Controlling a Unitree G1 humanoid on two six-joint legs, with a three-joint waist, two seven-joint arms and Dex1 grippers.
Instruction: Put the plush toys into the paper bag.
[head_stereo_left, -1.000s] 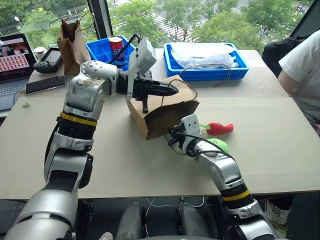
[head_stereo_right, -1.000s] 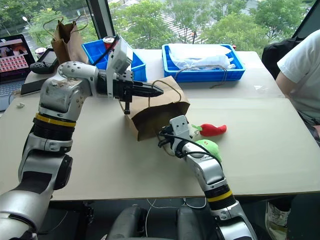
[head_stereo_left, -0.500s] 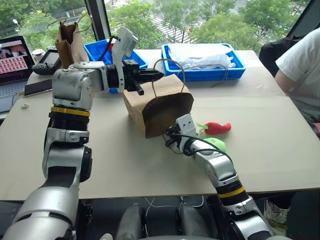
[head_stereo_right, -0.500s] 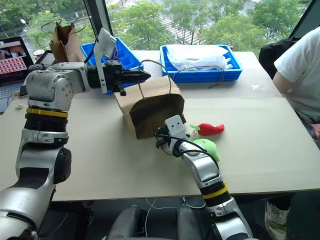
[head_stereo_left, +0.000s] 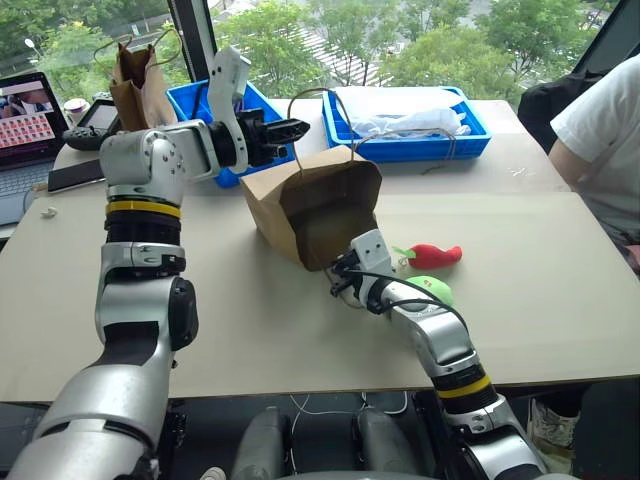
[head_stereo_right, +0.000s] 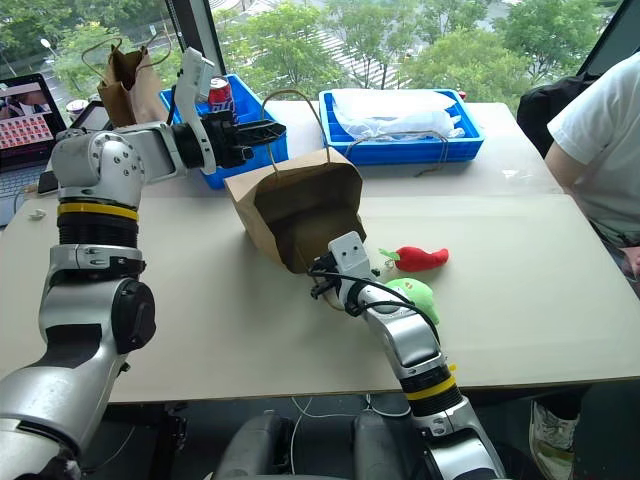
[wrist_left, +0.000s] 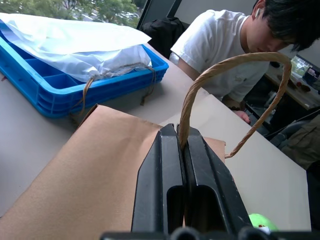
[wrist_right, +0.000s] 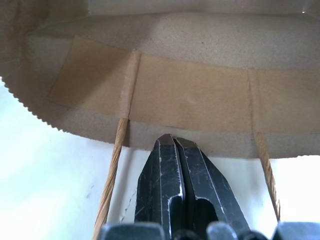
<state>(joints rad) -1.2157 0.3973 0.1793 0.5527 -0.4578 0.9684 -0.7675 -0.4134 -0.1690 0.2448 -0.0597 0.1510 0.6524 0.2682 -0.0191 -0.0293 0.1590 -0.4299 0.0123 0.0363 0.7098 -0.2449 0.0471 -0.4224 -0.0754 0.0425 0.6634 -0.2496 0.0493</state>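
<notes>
The wide brown paper bag (head_stereo_left: 320, 205) lies on its side mid-table with its mouth facing me. My left gripper (wrist_left: 176, 131) is shut on the bag's upper twisted handle (wrist_left: 235, 60) and holds it up behind the bag, so the mouth gapes. My right gripper (head_stereo_left: 340, 275) is shut, its tip right at the bag's lower rim (wrist_right: 190, 107) between the two strands of the lower handle; nothing shows between its fingers. The green plush toy (head_stereo_left: 430, 290) lies just right of my right forearm. Slightly farther back, right of the bag's mouth, lies the red chili toy (head_stereo_left: 438, 256).
A blue tray (head_stereo_left: 410, 140) with white plastic stands behind the bag. A second blue bin (head_stereo_right: 222, 95) with a can sits at the back left, beside a narrow brown bag (head_stereo_left: 135, 85), a laptop (head_stereo_left: 25, 110) and a phone. A person (head_stereo_left: 600, 130) sits at the right edge.
My left gripper has swung back and to the left with the handle, rolling as it went. The bag's mouth now stands taller and wider. The right gripper has stayed put.
</notes>
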